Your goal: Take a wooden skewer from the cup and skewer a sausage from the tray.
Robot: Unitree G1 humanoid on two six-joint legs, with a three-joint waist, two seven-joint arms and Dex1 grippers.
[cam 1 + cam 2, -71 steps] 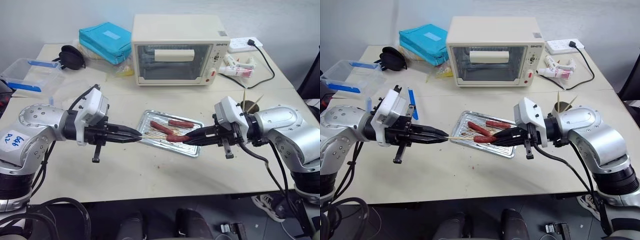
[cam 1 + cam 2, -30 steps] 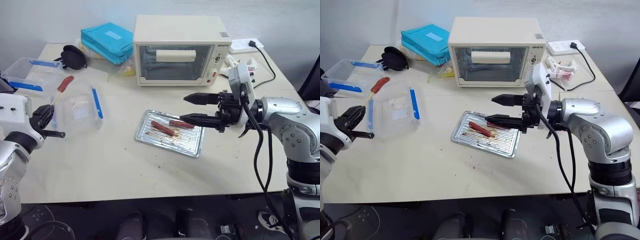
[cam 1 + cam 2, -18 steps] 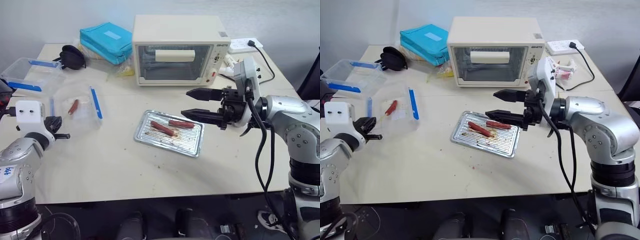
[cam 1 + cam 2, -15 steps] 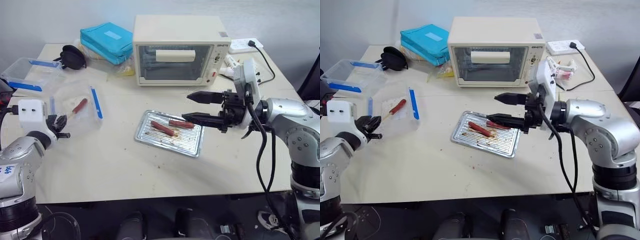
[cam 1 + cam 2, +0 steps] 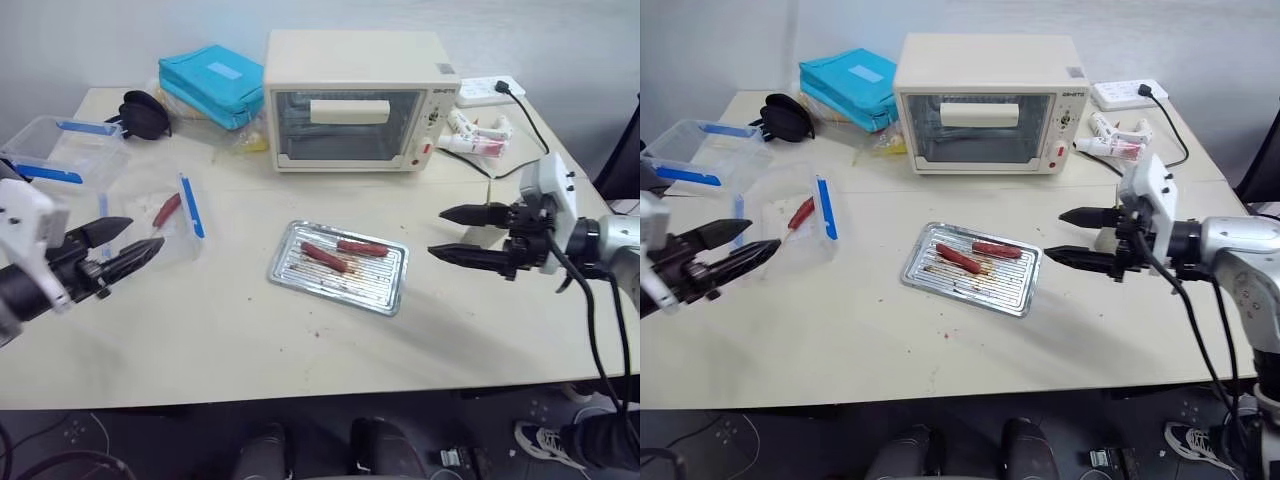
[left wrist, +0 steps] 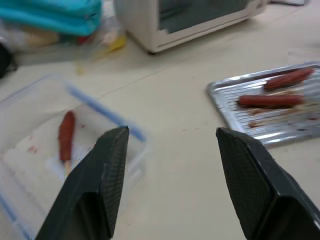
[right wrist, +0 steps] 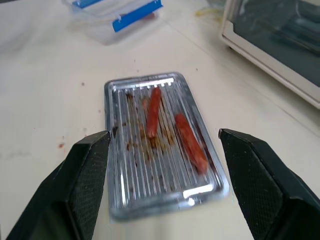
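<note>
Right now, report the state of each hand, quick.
Left hand: open, holding nothing.
Right hand: open, holding nothing.

Three sausages: two (image 5: pixel 324 256) (image 5: pixel 362 247) on the one tray (image 5: pixel 385 293), one skewered (image 5: pixel 166 211) at nine o'clock. Two clear boxes (image 5: pixel 60 150) (image 5: pixel 150 225), one oven (image 5: pixel 357 98), one teal pouch (image 5: pixel 210 82).

The tray (image 7: pixel 165 205) is shiny ridged metal, smeared with brown grease. The two sausages (image 7: pixel 190 143) on it look smooth and slightly glossy. The box (image 6: pixel 30 200) by the left fingers (image 6: pixel 107 170) is clear plastic with blue clips. Both grippers' pads carry a matt black cross-hatched texture. The table (image 5: pixel 300 340) is smooth, matt cream.
</note>
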